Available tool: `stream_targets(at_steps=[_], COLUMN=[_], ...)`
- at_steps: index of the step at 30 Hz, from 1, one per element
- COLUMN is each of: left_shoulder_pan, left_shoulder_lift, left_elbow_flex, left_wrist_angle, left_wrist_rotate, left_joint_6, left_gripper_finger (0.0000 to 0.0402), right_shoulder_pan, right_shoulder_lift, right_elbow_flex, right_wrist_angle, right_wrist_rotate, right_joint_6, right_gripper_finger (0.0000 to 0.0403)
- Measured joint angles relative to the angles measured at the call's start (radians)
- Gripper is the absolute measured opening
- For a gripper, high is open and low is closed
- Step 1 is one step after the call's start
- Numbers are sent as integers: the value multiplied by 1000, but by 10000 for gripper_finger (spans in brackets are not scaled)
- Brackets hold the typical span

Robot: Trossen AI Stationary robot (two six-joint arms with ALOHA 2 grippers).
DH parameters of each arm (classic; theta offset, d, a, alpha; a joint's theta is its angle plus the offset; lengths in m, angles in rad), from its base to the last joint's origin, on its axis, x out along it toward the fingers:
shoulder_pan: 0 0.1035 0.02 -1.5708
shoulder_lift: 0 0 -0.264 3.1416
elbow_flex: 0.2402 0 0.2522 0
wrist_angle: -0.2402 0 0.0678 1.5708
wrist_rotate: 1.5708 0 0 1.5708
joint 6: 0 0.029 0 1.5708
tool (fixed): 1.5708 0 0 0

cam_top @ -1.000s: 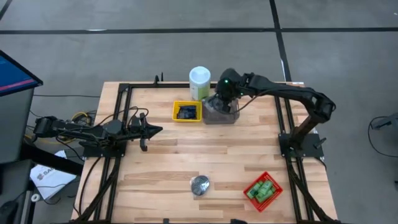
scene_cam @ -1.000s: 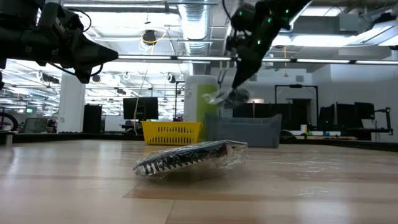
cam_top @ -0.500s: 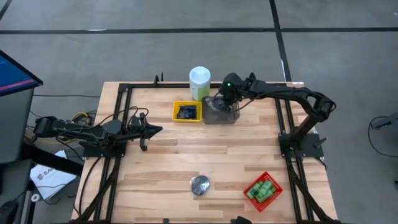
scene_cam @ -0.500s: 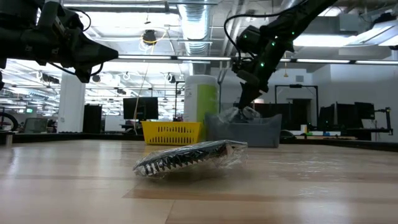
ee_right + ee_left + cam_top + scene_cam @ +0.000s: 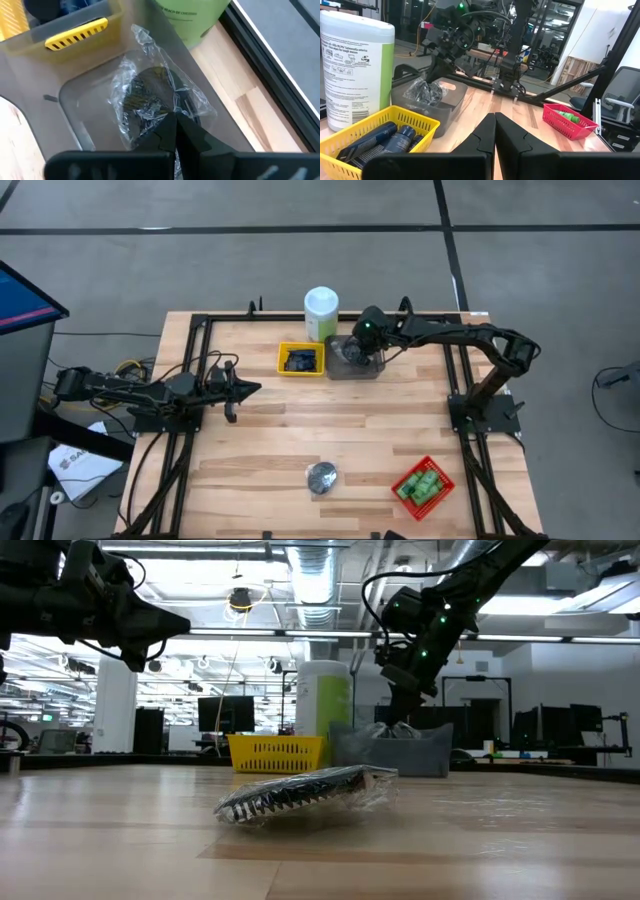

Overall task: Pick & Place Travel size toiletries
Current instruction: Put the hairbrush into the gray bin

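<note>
My right gripper [image 5: 172, 117] is shut on a dark round disc [image 5: 145, 95] wrapped in crinkled clear plastic, low inside the grey tray [image 5: 352, 364] at the table's far side. The left wrist view shows that disc [image 5: 423, 92] at the tray's rim, under the right gripper [image 5: 437, 75]. A second wrapped disc [image 5: 321, 476] lies flat on the wood near the near edge. Dark blue tubes [image 5: 300, 360] lie in the yellow tray, and green bottles [image 5: 420, 485] in the red tray. My left gripper [image 5: 255, 388] hangs shut above the table's left part, touching nothing. My right gripper pinches the clear plastic wrap [image 5: 182, 102] at the disc's edge between its two fingers, slanting down from above. The disc hangs tilted below the fingertips inside the grey tray's walls. Whether it rests on the tray's floor I cannot tell.
A tall pale green canister [image 5: 321, 312] with a white lid stands just behind the yellow tray [image 5: 283, 368] and grey tray. The red tray [image 5: 440, 470] sits at the near right corner. Black frame rails [image 5: 460, 380] run along the table's sides. Bare wood lies in the middle.
My right gripper has come down from above the grey tray into it, still shut on the plastic. The wrapped disc, which hung clear above the tray's rim, now sits low between the tray's walls.
</note>
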Motion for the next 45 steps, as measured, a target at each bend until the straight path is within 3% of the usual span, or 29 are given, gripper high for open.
stream_targets(at_steps=[7,10,17,21,24,27,34,45], left_shoulder_pan=[0,0,0,0,0,0,0,0], left_shoulder_lift=[0,0,0,0,0,0,0,0], left_elbow_flex=[0,0,0,0,0,0,0,0], left_wrist_angle=[2,4,10,15,16,17,17,17], left_wrist_rotate=[0,0,0,0,0,0,0,0], left_joint_6=[0,0,0,0,0,0,0,0], left_gripper_finger=[0,0,0,0,0,0,0,0], right_shoulder_pan=[5,6,25,48,106,197,427,618], right_shoulder_lift=[0,0,0,-10,-11,-11,-2,38], right_elbow_flex=[0,0,21,100,167,220,247,247], right_wrist_angle=[-5,-6,-10,-9,-9,-10,-6,-13], right_wrist_rotate=[0,-1,-29,-215,-334,-390,-382,-381], right_joint_6=[20,23,42,46,17,-46,-202,-434], right_gripper_finger=[2,22,140,219,252,259,260,260])
